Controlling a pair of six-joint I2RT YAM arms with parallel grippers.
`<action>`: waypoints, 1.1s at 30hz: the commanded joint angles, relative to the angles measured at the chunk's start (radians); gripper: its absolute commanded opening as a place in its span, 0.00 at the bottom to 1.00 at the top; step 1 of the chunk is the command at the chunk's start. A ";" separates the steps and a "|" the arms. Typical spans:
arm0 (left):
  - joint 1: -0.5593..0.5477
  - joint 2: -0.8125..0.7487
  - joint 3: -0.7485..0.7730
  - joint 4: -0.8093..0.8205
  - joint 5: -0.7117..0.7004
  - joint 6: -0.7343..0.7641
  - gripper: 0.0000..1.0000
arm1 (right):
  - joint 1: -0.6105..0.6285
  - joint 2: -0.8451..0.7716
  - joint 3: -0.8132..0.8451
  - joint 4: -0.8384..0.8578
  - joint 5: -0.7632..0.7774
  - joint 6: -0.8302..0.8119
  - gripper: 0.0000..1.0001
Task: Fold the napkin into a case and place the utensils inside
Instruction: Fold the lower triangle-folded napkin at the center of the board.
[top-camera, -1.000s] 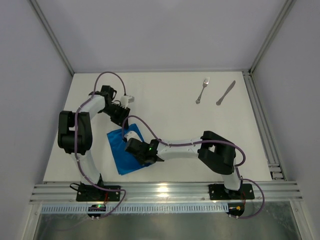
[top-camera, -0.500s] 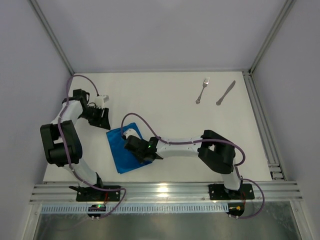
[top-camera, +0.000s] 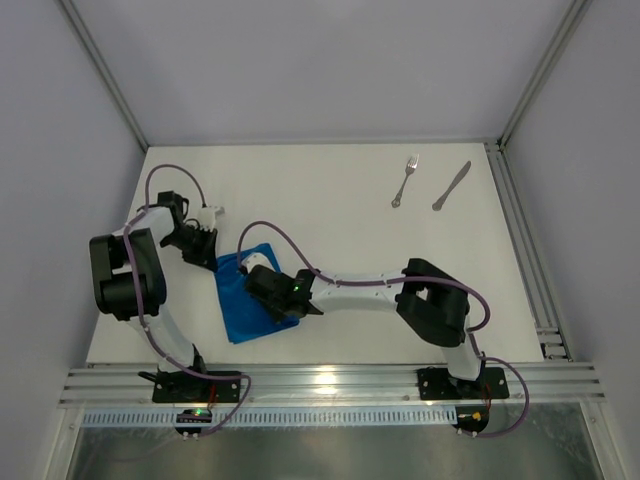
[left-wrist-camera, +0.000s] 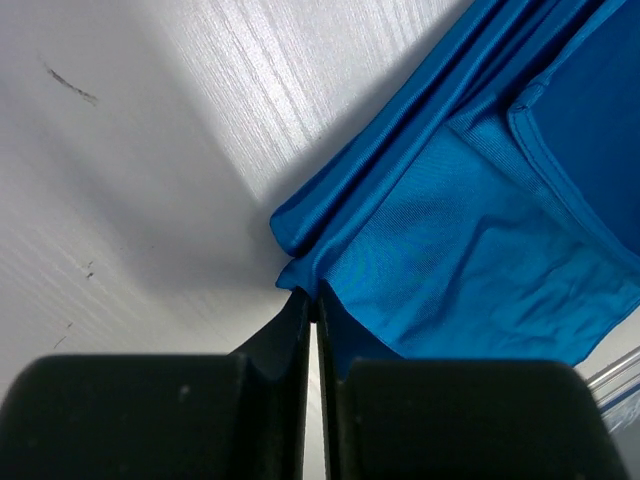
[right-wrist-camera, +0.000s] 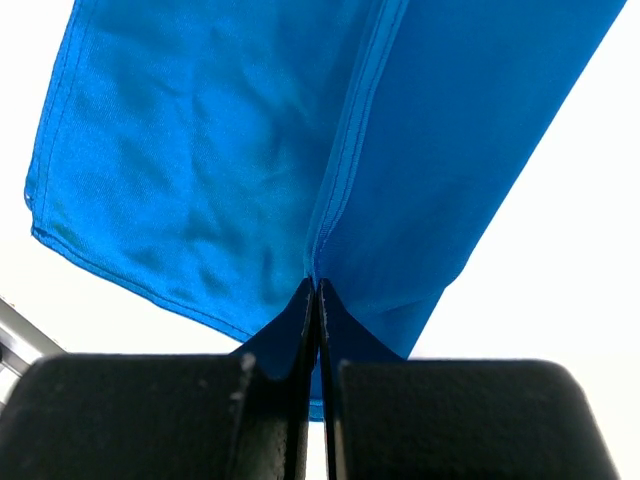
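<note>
The napkin (top-camera: 240, 315) lies on the table (top-camera: 330, 230) in its near left part, turned at a slant, one corner pointing toward the near edge. It is doubled, with an upper layer lying over a lower one. The left gripper (left-wrist-camera: 310, 300) sits at the napkin's far left corner, its tips touching the cloth there. The right gripper (right-wrist-camera: 314, 290) is over the napkin's near half, right of the left gripper, its tips on a fold edge. The fork (top-camera: 404, 181) and the knife (top-camera: 451, 186) lie near the far right corner, well apart from the napkin. The fork is left of the knife, and the two do not touch.
</note>
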 joint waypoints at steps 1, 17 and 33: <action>-0.001 0.023 -0.005 0.029 0.012 0.015 0.03 | -0.006 0.007 0.041 0.019 -0.006 -0.014 0.04; -0.003 0.029 -0.021 0.030 0.049 0.035 0.00 | -0.006 0.093 0.115 0.038 -0.079 0.017 0.04; -0.001 0.015 -0.021 0.013 0.075 0.036 0.00 | -0.006 0.107 0.118 0.062 -0.108 0.019 0.04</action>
